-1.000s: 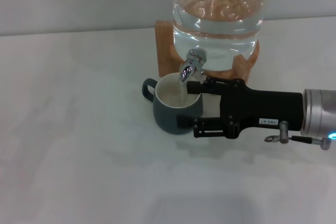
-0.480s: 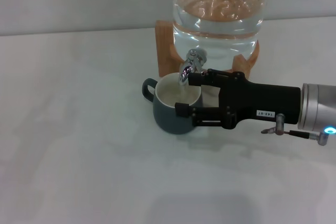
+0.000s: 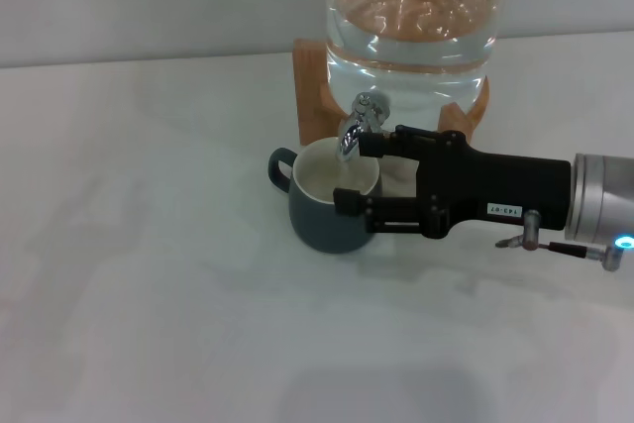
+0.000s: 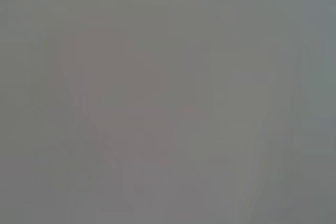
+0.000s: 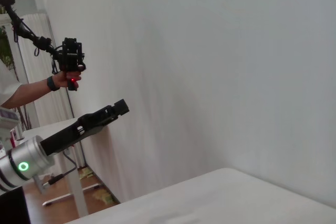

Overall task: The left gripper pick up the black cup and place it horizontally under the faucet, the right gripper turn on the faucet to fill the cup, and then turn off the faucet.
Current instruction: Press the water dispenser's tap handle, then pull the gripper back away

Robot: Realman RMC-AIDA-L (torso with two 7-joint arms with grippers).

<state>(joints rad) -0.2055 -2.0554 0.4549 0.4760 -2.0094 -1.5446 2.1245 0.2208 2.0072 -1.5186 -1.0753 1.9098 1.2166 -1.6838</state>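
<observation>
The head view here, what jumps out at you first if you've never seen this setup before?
First, the big clear glass jar of water on its wooden stand at the back of the white table. Below its chrome faucet stands the black cup, upright, handle pointing left. The right gripper reaches in from the right, open fingers alongside cup and faucet.

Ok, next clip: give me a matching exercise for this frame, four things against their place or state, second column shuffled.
Things:
1. black cup
2. faucet
3. glass jar
4. right gripper

Place or state:
A. holds water
B. open, one finger by the faucet, the other by the cup's side
C. chrome, juts from the jar's front
D. upright on the table, under the faucet

Pairs: 1-D, 2-C, 3-A, 4-B.

The left gripper is parked, raised away from the table; it shows only in the right wrist view.
</observation>
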